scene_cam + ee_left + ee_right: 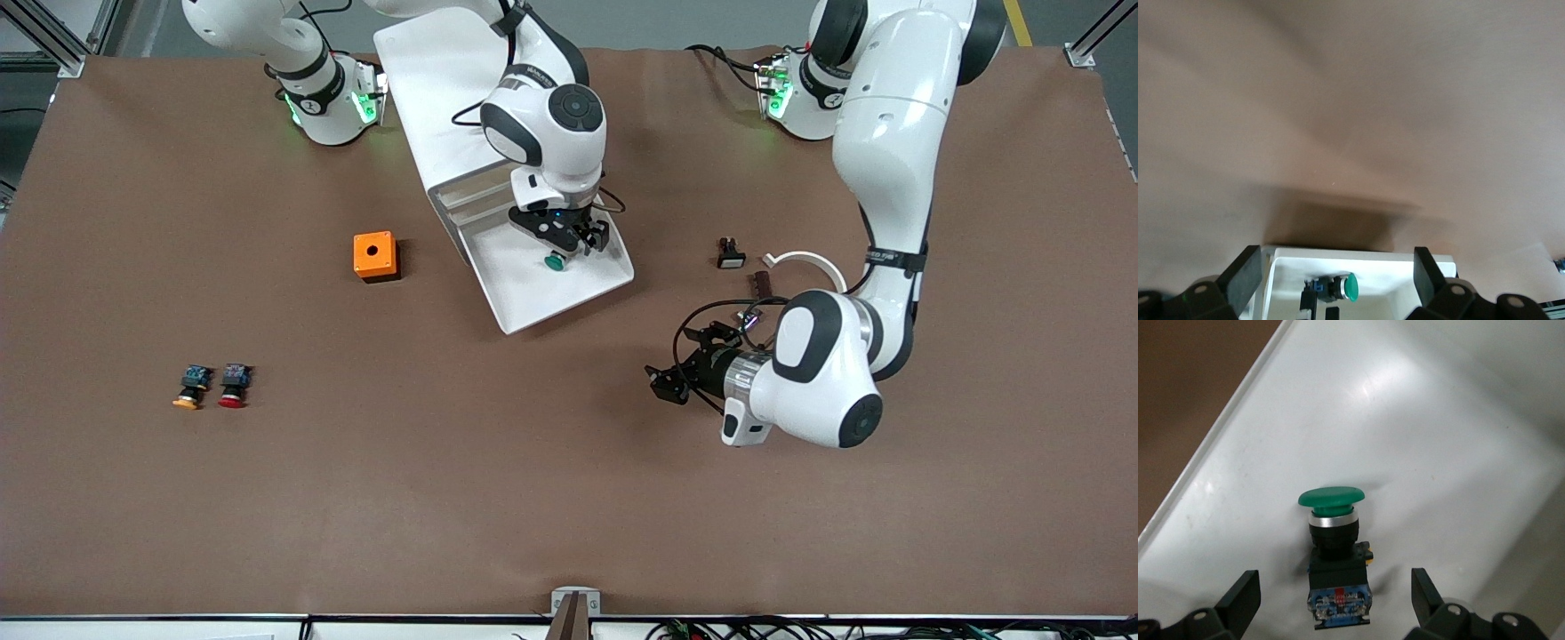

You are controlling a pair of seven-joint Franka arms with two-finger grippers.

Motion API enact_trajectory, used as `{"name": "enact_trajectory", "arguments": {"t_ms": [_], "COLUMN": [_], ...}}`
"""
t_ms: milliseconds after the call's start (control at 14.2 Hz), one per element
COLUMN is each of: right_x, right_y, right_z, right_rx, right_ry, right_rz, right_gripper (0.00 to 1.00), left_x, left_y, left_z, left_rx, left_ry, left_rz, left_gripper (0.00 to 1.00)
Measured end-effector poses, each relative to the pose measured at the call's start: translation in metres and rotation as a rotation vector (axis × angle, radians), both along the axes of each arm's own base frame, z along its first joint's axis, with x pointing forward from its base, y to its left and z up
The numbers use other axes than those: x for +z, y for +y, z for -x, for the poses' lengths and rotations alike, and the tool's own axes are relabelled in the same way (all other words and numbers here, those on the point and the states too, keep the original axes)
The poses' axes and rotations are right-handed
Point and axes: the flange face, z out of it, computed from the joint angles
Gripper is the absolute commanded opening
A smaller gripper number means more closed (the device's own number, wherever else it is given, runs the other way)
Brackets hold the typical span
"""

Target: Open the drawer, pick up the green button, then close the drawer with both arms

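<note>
The right gripper [569,238] hung low over the open white drawer [569,289], its two black fingers [1238,600] spread wide with nothing between them. In the right wrist view the button [1333,550] lay on the drawer's white floor in the gap between those fingers, not touched by either, with its round green cap pointing away from the gripper and its black-and-blue body nearest the camera. In the front view the green cap [555,261] showed just at the gripper's 7 o'clock, about the middle of the drawer's floor.

The left gripper [669,382] hovered above the bare brown bench [444,498], at about 4 o'clock from the drawer's front edge and apart from it. Its fingers [1245,277] were also spread open and empty, pointing toward the drawer; the left wrist view showed the drawer's front [1358,260] and the button [1338,288] inside it.

On the bench, an orange box [375,256] with a round hole on top sat at 9 o'clock from the drawer. A yellow-orange-capped button [189,388] and a red-capped button [234,386] lay side by side toward the right arm's end, nearer the front camera. A few small dark parts [731,253] and a white ring piece [813,263] lay at 3 o'clock from the drawer.
</note>
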Motion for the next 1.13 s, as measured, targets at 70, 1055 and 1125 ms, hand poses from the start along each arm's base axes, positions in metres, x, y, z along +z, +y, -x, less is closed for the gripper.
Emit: {"name": "enact_trajectory", "arguments": {"t_ms": [70, 1055, 1125], "right_x": [0.001, -0.009, -0.009], "right_y": [0.001, 0.004, 0.004], "right_z": [0.000, 0.007, 0.006], "right_rx": [0.000, 0.005, 0.003], "right_ry": [-0.001, 0.010, 0.011], "right_rz": [-0.001, 0.017, 0.020], "right_gripper": [1.00, 0.01, 0.00], "left_x": [0.012, 0.041, 0.040], "left_y": [0.002, -0.052, -0.054], "left_z": [-0.004, 0.004, 0.005], "left_rx": [-0.023, -0.194, -0.208], "left_ry": [-0.061, -0.382, -0.390], "left_rz": [-0.009, -0.205, -0.221], "left_gripper": [1.00, 1.00, 1.00]}}
